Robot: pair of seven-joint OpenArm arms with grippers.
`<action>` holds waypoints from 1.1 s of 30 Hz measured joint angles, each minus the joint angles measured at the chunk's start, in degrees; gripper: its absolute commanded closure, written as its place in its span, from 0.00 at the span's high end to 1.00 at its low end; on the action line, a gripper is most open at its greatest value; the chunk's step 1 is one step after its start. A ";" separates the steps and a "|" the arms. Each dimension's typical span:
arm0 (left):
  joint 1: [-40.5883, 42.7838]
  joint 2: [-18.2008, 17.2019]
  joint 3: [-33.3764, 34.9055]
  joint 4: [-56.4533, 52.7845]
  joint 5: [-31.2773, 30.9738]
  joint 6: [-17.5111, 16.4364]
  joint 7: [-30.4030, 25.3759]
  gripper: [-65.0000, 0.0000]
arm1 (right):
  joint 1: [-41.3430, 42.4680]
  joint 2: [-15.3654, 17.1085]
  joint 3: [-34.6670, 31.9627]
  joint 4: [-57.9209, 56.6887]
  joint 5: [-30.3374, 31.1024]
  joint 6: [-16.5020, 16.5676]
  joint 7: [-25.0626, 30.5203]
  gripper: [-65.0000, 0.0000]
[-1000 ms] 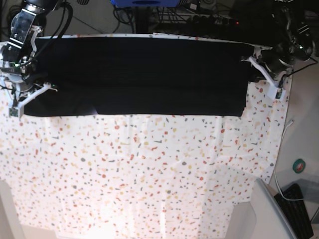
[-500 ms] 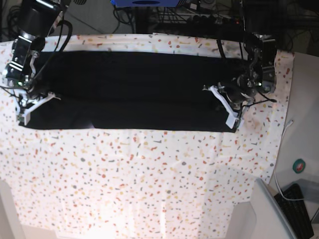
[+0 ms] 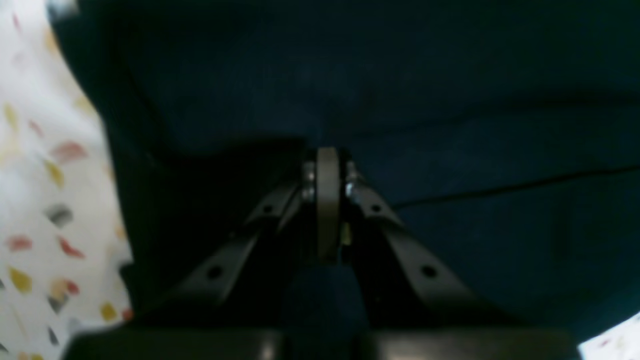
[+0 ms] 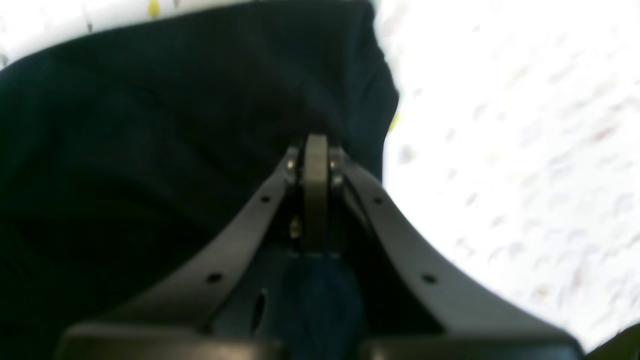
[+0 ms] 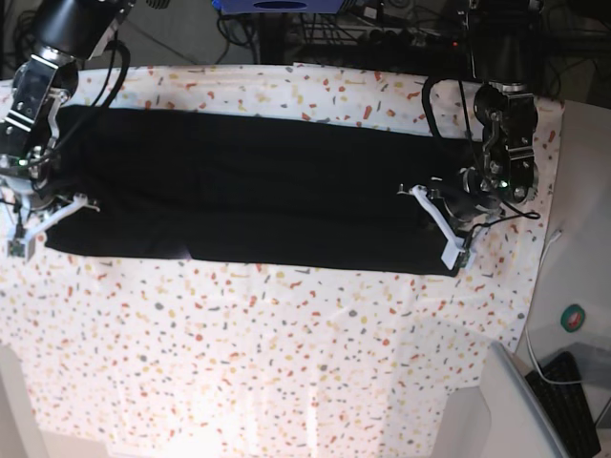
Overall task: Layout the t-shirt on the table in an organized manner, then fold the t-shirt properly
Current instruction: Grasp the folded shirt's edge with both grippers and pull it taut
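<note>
Both my grippers have dragged the shirt (image 5: 258, 196) toward the near side of the table (image 5: 286, 353): a second ago the black band lay up against the far edge, and now a strip of flecked cloth shows behind it. My left gripper (image 5: 441, 229), on the base view's right, has also swung inward, but that end of the shirt has not been carried over onto itself and the band is about as long as it was. My right gripper (image 5: 38, 221) is still at the other end, at the table's left edge. In both wrist views my jaws are pressed tight together with black cloth bunched behind them, but I judge each is shut on nothing, over the top of the shirt: the left (image 3: 327, 200) amid dark fabric, the right (image 4: 316, 180) at a rounded corner with bare table beside it. I take this as the lengthwise fold already made and the crosswise fold not yet begun. The shirt lies as a long strip across the far half of the table, plain black up, no print showing. Nothing sits on the table to block me; a keyboard (image 5: 573, 396) and a round green thing (image 5: 573, 317) lie off its right edge, cables (image 5: 382, 33) behind. My own left arm (image 5: 501, 114) hangs over the shirt's end.
</note>
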 measured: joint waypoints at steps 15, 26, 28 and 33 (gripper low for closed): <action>5.03 -0.42 -0.07 -0.02 -0.11 -0.02 -0.87 0.00 | 11.80 7.39 -7.85 -20.17 0.57 0.61 0.33 0.00; 4.28 -2.27 -0.13 -5.97 -2.95 -1.77 -6.78 0.00 | 19.39 15.43 -7.69 -46.31 1.36 -1.36 14.93 0.00; 4.37 -2.27 -0.13 -5.75 -2.93 -1.77 -6.86 0.00 | 20.24 15.82 -7.72 -48.04 0.85 -2.43 16.79 0.00; 4.37 -2.12 -0.11 -4.37 -2.67 -1.49 -5.77 0.00 | 16.72 14.75 -7.72 -41.05 0.39 -2.51 16.90 0.00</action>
